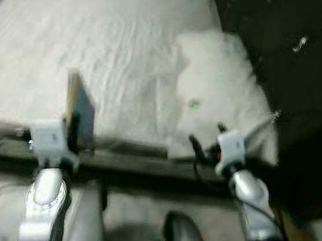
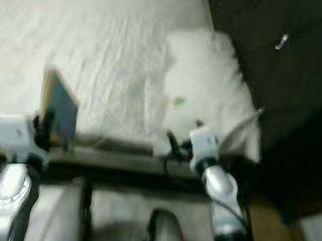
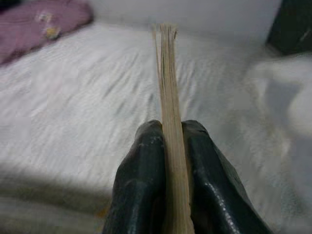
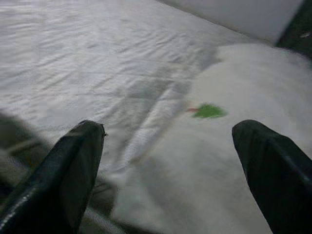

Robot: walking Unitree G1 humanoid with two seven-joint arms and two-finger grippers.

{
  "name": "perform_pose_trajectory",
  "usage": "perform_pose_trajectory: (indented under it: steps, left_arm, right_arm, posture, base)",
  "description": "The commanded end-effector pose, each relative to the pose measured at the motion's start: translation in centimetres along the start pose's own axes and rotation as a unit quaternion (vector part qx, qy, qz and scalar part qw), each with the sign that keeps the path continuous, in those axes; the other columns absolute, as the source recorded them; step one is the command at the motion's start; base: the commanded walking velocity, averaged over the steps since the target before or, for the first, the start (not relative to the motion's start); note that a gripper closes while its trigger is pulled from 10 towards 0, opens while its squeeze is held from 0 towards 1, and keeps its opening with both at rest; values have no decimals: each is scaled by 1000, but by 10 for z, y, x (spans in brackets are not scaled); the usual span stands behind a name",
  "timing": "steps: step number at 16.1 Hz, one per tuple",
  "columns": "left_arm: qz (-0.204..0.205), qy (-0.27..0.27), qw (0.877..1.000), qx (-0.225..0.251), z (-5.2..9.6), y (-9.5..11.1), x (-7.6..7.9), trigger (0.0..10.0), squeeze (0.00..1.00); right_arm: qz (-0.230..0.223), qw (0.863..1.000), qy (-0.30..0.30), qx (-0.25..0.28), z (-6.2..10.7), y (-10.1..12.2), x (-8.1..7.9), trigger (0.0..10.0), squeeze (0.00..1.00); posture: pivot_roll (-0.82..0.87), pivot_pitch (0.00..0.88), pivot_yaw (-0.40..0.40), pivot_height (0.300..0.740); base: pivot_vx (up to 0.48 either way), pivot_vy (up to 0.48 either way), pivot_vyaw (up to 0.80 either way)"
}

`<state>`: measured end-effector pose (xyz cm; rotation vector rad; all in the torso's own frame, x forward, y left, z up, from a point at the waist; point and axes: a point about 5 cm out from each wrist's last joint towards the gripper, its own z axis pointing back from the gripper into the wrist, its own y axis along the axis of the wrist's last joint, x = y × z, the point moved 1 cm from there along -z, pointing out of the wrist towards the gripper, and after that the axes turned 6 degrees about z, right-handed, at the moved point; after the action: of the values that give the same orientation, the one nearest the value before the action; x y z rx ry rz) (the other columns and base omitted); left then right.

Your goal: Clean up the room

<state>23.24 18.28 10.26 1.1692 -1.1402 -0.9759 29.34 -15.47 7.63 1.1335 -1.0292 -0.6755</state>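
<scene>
Two grippers work at the near edge of a bed (image 1: pixel 52 56) covered in a wrinkled white sheet. The left gripper (image 3: pixel 171 146) has its black fingers (image 3: pixel 141 161) pressed tight on either side of a thin book (image 1: pixel 80 111), held upright on its edge above the dark bed frame (image 1: pixel 127 160). From the left wrist view the book shows edge-on, a narrow stack of tan pages rising straight between the pads. Gripping it by the lower edge keeps it vertical and clear of the bedding, which would suit carrying it away to wherever it belongs. The cover looks blue and tan in the head views, but the pictures are blurred and no title or lettering can be read.

The right gripper (image 4: pixel 170 161) is spread wide, holding nothing, and hovers just above the near corner of a white pillow (image 1: pixel 223 87) lying on the right side of the bed, beside a dark headboard (image 1: pixel 296 60). A small green mark (image 4: pixel 208 111) sits on the pillow's surface; it may be a printed or stitched motif, too small and soft to identify, and no brand or words show. The open fingers pointed at the pillow suggest that it may be the next thing to straighten. A purple pillow or cushion (image 3: pixel 39 24) lies at the far corner of the bed.
</scene>
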Motion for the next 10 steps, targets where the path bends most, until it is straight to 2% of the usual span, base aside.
perform_pose_trajectory:
  steps: [1,5,10]
  left_arm:
    - [-4,-5,999,33,-3,14,2,10000,0]
    - [3,-19,999,28,0,11,10,10000,0]
    - [6,-22,999,28,-2,12,11,10000,0]
  right_arm:
    - [3,1000,1,-3,1,0,1,10000,0]
    - [-1,1000,6,-7,0,-1,0,10000,0]
    - [-7,1000,9,-10,-4,-3,-1,10000,0]
  posture:
    - [24,127,-79,638]
    - [20,140,-97,638]
    - [21,148,-85,638]
  base:
    - [247,0,0]
    - [309,0,0]
    - [341,0,0]
